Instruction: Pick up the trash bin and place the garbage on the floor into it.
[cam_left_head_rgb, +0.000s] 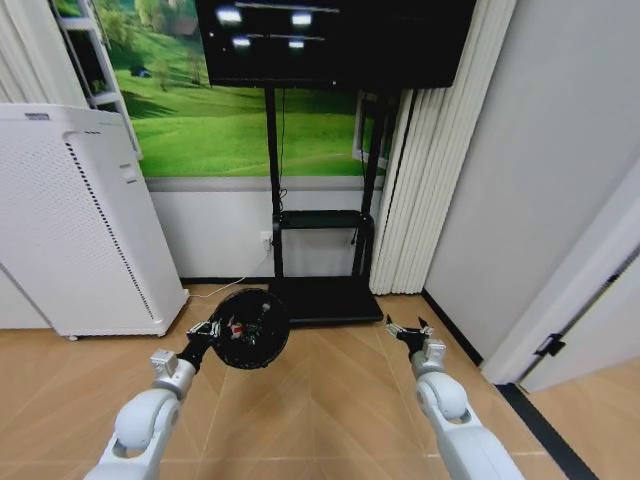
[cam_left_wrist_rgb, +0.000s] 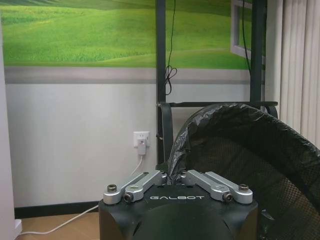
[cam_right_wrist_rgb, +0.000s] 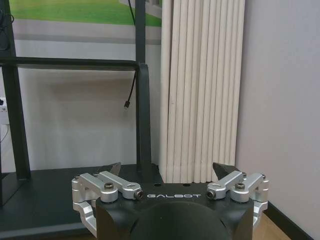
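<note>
My left gripper (cam_left_head_rgb: 206, 330) is shut on the rim of the trash bin (cam_left_head_rgb: 247, 329), a small black round mesh basket with a dark liner, and holds it off the floor at the left of centre. Inside the bin I see red-and-white and green bits of garbage (cam_left_head_rgb: 242, 328). In the left wrist view the bin's (cam_left_wrist_rgb: 250, 165) lined rim rises just past the closed fingers (cam_left_wrist_rgb: 150, 182). My right gripper (cam_left_head_rgb: 408, 328) hangs open over the wooden floor at the right, with nothing between its fingertips (cam_right_wrist_rgb: 111, 169).
A tall white perforated appliance (cam_left_head_rgb: 70, 225) stands at the left. A black TV stand (cam_left_head_rgb: 318, 250) with a low base sits straight ahead against the wall, beside white vertical blinds (cam_left_head_rgb: 425, 170). A doorway (cam_left_head_rgb: 590, 310) opens at the right. Bare wood floor (cam_left_head_rgb: 330, 390) lies between my arms.
</note>
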